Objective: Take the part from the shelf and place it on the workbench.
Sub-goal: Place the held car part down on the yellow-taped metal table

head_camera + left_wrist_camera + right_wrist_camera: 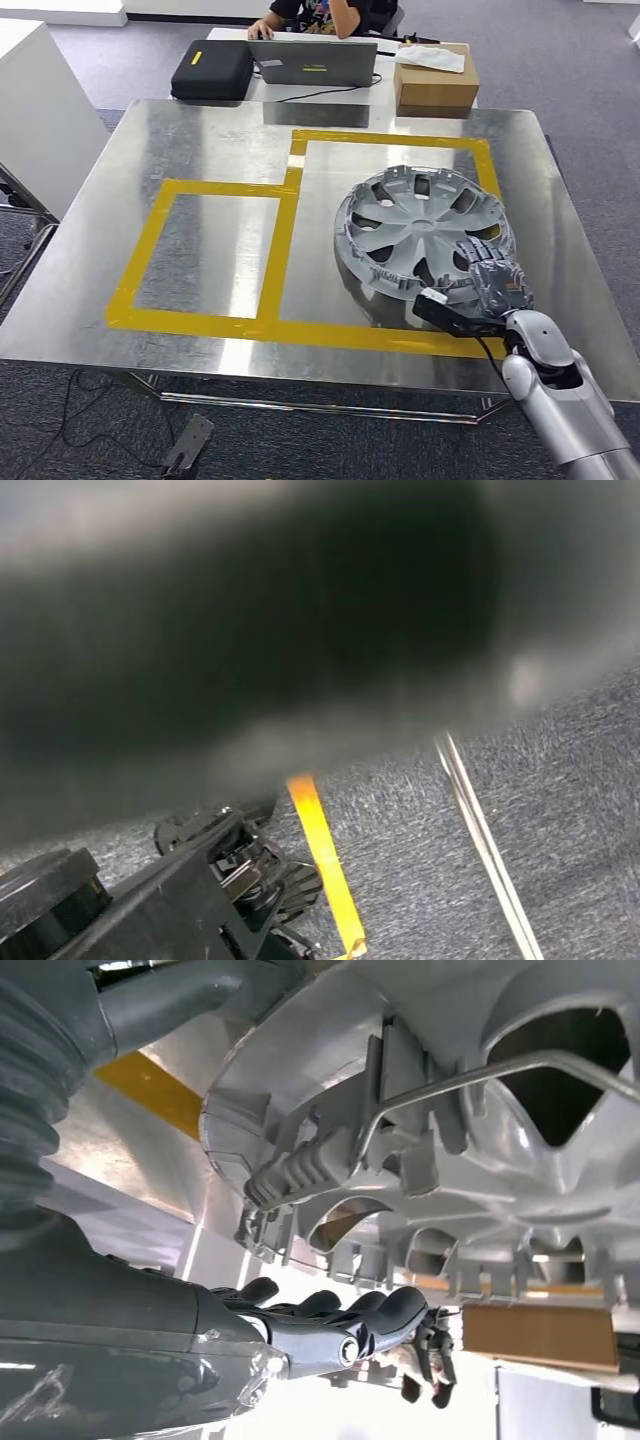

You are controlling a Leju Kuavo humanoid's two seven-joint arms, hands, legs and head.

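Hubcap [423, 232], a grey plastic wheel cover turned inner side up, lies on the steel workbench [211, 260] inside the larger of two boxes marked out in yellow tape [281, 230], over toward the robot's right. Its near rim seems a touch raised off the metal where the right hand [494, 278] has it: dark fingers [483, 262] reach over the rim and lie on the spokes, and the silver forearm comes up from the table's near right corner. From the right wrist camera the cover's ribbed underside, clips and wire ring [483, 1070] fill the upper part, the thick grey thumb [151, 995] sits on one side of the rim and the dark fingers [362, 1320] stretch along the other side, so the hand looks clamped on the edge, though the contact itself is partly hidden. The left wrist camera is mostly a dark blur over grey carpet [573, 780] with an orange strip [324, 860]; of the left hand I cannot tell whether it is spread or closed. Behind the workbench stand a laptop [313, 62], a black case [211, 68] and a cardboard box [435, 80], with a person [324, 15] seated at the laptop.
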